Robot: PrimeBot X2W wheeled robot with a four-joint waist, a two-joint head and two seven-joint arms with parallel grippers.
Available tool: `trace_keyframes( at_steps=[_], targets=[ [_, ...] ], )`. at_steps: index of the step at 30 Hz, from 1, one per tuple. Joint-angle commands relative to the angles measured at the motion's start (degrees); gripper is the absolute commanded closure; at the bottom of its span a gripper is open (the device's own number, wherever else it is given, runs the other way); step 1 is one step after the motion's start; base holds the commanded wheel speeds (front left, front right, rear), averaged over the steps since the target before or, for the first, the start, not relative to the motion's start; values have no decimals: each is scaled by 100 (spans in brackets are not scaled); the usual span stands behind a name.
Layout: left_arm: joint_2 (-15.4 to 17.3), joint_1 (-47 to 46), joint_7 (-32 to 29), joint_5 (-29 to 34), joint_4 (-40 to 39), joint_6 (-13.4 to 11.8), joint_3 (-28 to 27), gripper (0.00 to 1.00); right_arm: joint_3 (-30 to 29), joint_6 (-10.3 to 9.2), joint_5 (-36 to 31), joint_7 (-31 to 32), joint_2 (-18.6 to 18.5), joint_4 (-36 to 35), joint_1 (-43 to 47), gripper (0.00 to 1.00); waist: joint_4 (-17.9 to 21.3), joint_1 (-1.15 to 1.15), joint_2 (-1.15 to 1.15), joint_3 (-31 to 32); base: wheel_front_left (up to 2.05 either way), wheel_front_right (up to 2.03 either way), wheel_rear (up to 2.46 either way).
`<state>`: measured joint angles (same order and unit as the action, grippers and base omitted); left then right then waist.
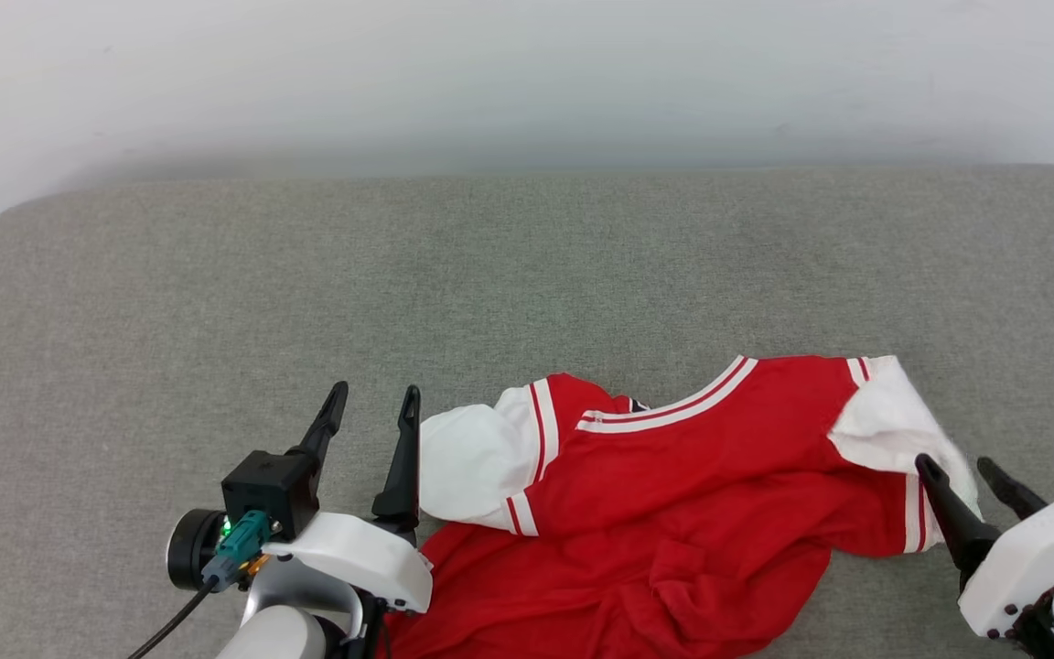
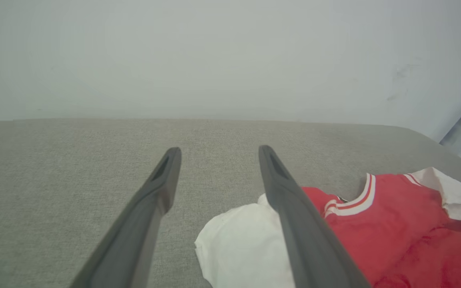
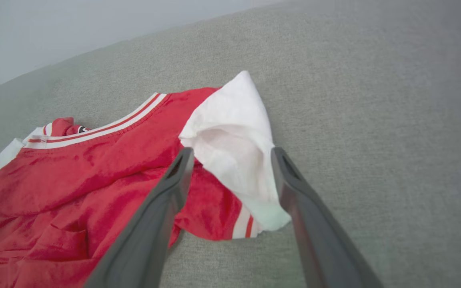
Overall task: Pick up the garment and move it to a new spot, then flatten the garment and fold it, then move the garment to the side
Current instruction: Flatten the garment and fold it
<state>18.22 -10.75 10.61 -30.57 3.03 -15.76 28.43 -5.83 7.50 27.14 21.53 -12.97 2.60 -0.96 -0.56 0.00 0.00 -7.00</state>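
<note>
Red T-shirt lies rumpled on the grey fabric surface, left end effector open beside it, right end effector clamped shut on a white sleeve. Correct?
No. The right end effector is open, not clamped: the right wrist view shows its fingers spread either side of the white sleeve. The rest stands.

Head cam: up high, looks fwd & down on the grey cushion (image 1: 527,275). My wrist cams: low, close; all 3 share the garment (image 1: 673,476).
</note>
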Motion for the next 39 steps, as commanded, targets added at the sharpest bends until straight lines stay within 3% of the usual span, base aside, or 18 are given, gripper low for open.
trace_keyframes(
  at_steps=[1,4,5,11,17,18,19,26,32,39],
  targets=[
    [43,57,-18,-7,-30,-28,-12,0,44,-2,-55,53,-45,-129,23,0,14,0,0,13,0,0,0],
    [48,21,-29,5,-87,-49,-14,0,241,-2,-267,373,-189,-392,-176,0,25,0,0,-43,0,0,0],
    [25,-67,-30,27,-128,-36,15,0,449,-2,-354,871,-385,-419,-422,0,-20,0,0,-145,0,0,0],
    [-17,-219,-4,64,-132,-10,66,0,838,-2,-314,1981,-791,-117,-1020,0,-185,0,0,-436,0,0,0],
    [-59,-352,65,69,-66,9,65,0,1126,-2,-339,2461,-1026,155,-1388,0,-310,0,0,-679,0,0,0],
    [-62,-367,71,68,-55,7,58,0,1139,-2,-365,2484,-1049,188,-1435,61,-316,0,0,-699,0,0,0],
    [-60,-370,78,65,-46,5,51,0,1132,-2,-363,2482,-1064,206,-1466,100,-317,0,0,-717,0,0,0],
    [-36,-342,129,24,9,-37,-1,0,649,-2,-319,2249,-1082,234,-1557,100,-190,0,0,-686,0,0,0],
    [-14,-366,135,16,14,-33,10,0,-518,-2,-141,1977,-815,478,-1379,100,-85,0,0,-648,0,0,0],
    [15,-442,78,44,-25,-17,63,0,-1853,-2,113,1646,-411,1516,-1276,100,-87,0,0,-759,0,0,0]
  ],
)
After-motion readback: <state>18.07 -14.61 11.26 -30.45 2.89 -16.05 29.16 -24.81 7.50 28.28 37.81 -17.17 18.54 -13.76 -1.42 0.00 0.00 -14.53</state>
